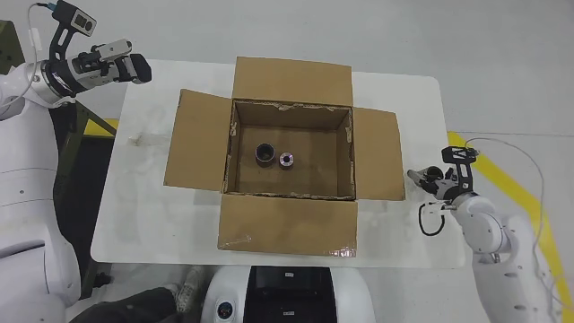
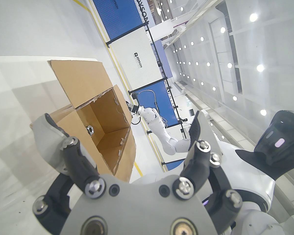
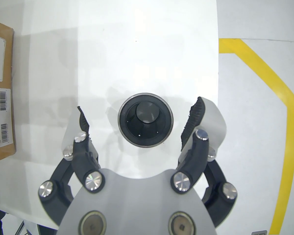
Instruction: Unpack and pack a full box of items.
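An open cardboard box (image 1: 289, 148) sits mid-table with all flaps folded out. On its floor lie a black ring-shaped part (image 1: 265, 153) and a small silver round part (image 1: 286, 159). My right gripper (image 3: 140, 110) is open over the table's right side, its fingers either side of a black round part with a metal rim (image 3: 145, 122), not touching it. From above, the right gripper (image 1: 423, 178) is just past the box's right flap. My left gripper (image 2: 122, 118) is open and empty, raised beyond the table's far-left corner (image 1: 136, 67), facing the box (image 2: 88, 86).
The white table (image 1: 404, 233) has bare strips on each side of the box. One labelled box flap (image 3: 0, 86) lies close to the right gripper. The table edge and a yellow floor line (image 3: 272, 79) lie just beyond the black part.
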